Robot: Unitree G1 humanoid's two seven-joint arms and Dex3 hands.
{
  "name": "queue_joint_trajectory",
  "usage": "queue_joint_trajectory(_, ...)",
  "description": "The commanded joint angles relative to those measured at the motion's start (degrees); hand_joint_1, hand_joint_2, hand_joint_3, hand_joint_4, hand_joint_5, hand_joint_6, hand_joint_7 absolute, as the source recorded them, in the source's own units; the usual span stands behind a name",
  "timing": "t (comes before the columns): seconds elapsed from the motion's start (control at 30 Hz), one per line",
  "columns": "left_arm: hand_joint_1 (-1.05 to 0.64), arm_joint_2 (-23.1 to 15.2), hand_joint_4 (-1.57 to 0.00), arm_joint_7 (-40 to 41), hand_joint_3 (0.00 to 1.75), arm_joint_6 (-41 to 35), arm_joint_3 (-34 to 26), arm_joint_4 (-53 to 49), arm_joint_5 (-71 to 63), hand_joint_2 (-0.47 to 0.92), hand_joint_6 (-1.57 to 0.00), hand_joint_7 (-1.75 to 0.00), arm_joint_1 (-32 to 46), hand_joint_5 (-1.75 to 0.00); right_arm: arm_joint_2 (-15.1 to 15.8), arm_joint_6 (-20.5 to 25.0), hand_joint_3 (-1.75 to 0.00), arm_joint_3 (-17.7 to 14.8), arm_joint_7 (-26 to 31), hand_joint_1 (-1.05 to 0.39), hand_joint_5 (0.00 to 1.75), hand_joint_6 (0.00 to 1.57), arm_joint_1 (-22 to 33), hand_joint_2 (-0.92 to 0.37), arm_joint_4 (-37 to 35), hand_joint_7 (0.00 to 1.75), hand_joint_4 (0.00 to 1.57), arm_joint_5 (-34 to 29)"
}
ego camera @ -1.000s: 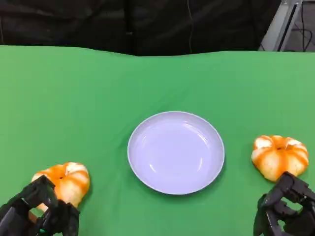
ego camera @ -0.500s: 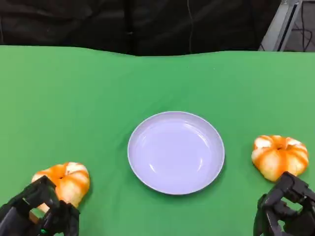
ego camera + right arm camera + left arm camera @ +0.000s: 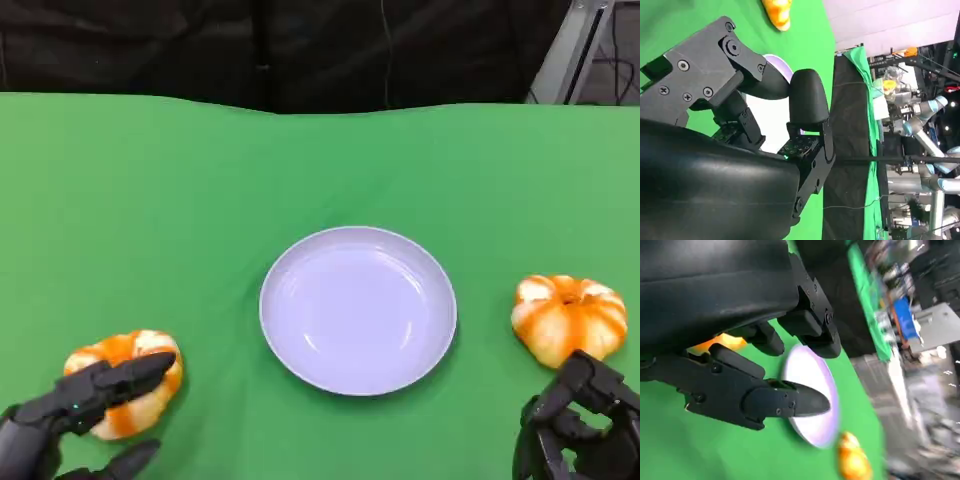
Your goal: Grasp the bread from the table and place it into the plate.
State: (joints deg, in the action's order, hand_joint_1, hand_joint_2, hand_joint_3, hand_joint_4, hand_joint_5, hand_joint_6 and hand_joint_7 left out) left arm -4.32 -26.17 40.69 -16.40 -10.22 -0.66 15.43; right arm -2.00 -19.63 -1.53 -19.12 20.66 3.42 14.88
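while fingers splay in the wrist view, left hand (image 3: 75, 410) open over bread (image 3: 128, 395), perhaps touching; right hand (image 3: 580, 430) curled, empty.

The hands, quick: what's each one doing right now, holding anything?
Left hand: open, fingers spread over the left bread, not gripping it.
Right hand: fingers curled, holding nothing; the right bread lies just beyond it.

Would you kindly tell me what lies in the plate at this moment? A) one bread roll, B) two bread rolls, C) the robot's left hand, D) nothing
D: in the head view the plate shows only its bare pale surface, while one bread roll sits on the green cloth to its left under the left hand and the other bread roll sits on the cloth to its right.
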Motion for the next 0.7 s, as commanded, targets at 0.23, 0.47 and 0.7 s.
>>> queue_joint_trajectory(0.23, -0.87, -5.46, -0.12, 52.54, 0.04, -7.77, 5.70, 5.77, -64.52, 0.91, -0.39, 0.00, 0.39, 0.00, 0.73, -0.26, -1.24, -0.88, 0.29, -0.15, 1.75, 0.76, -0.25, -0.52, 0.17, 1.65, 0.90, 0.64)
queue_joint_trajectory(0.47, -0.92, -6.78, -0.18, 48.57, 0.07, -26.92, 12.68, 4.62, -71.41, 0.92, -0.39, -0.01, -3.25, -0.03, 0.66, -0.30, -1.25, -0.87, -0.12, -0.13, 1.75, 0.77, -0.61, -0.52, -0.15, 1.64, 0.91, 1.20)
queue_joint_trajectory(0.7, -0.92, -10.58, -0.29, 45.92, 0.04, -35.76, 19.27, -1.48, -66.41, 0.92, -0.40, -0.01, -7.82, -0.05, 0.63, -0.53, -1.24, -0.77, -0.02, -0.14, 1.75, 0.76, -0.39, -0.53, -0.05, 1.63, 0.90, 0.93)
